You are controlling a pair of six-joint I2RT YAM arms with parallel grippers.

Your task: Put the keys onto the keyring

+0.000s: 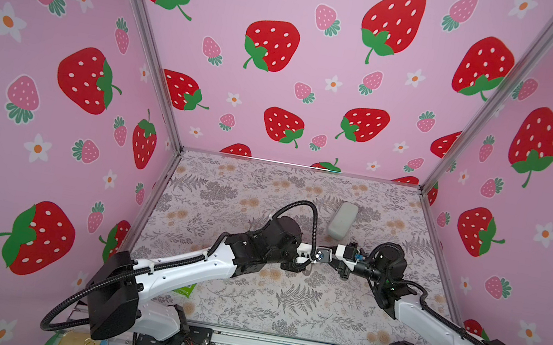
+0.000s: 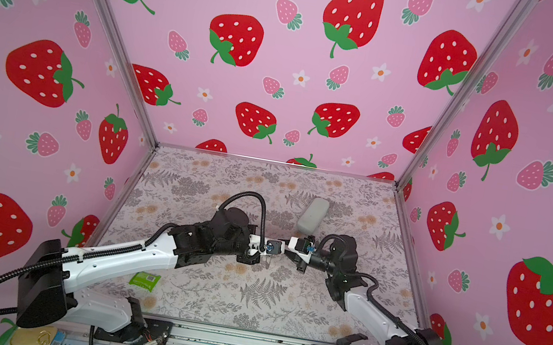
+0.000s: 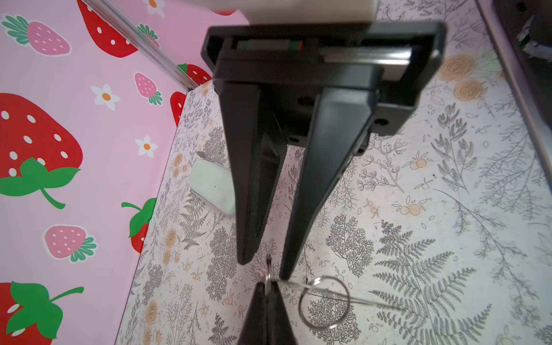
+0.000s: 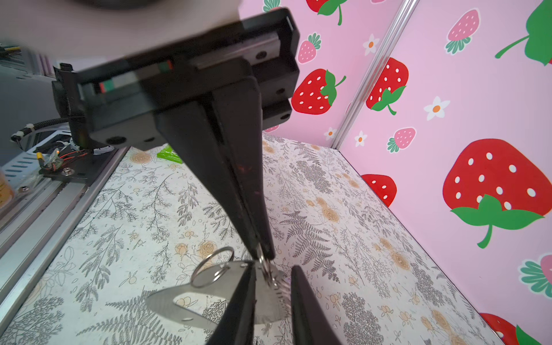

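Above mid-table, left gripper (image 3: 265,266) clamps the keyring (image 4: 167,301); right gripper (image 4: 264,254), at its 3 o'clock, closing around small ring (image 4: 265,268)

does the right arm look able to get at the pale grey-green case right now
Probably yes: the case lies on open table just beyond the right gripper, nothing between. But its fingers are closing around a small metal ring, not yet gripping it.

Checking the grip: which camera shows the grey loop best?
Right wrist view: the grey loop lies broadside, hole and ring visible. Left wrist view shows it edge-on, a thin line; top views barely show it.
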